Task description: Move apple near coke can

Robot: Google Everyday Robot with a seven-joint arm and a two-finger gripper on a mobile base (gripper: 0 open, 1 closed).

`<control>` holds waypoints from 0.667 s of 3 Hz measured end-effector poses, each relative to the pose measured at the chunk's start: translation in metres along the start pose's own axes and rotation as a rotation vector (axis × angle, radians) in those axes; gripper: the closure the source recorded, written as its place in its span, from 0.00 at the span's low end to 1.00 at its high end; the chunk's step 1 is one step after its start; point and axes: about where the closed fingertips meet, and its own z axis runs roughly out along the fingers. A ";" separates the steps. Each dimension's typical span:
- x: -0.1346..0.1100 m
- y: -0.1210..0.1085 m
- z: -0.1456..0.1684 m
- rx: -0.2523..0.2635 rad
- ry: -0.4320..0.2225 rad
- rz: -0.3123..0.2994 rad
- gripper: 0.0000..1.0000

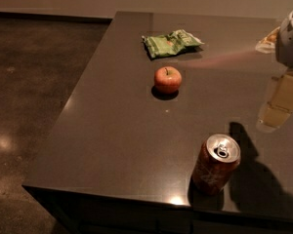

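The apple (167, 79), small, round and red-orange with a short dark stem, sits on the dark tabletop (117, 140) near its middle. The coke can (216, 164), red-brown with white lettering and an open silver top, stands upright near the table's front edge, to the right of and nearer than the apple. My gripper (273, 113) hangs at the right edge of the view, above the table, well to the right of the apple and behind the can. It touches neither of them. Part of my pale arm (290, 35) shows above it.
A green crinkled snack bag (171, 43) lies behind the apple toward the table's far side. The table's left edge runs diagonally and its front edge is just in front of the can. Dark polished floor (29, 91) lies to the left.
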 end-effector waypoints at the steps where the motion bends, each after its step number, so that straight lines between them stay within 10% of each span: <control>1: -0.001 -0.001 0.000 0.002 -0.001 0.000 0.00; 2: -0.020 -0.018 0.008 0.007 -0.033 0.021 0.00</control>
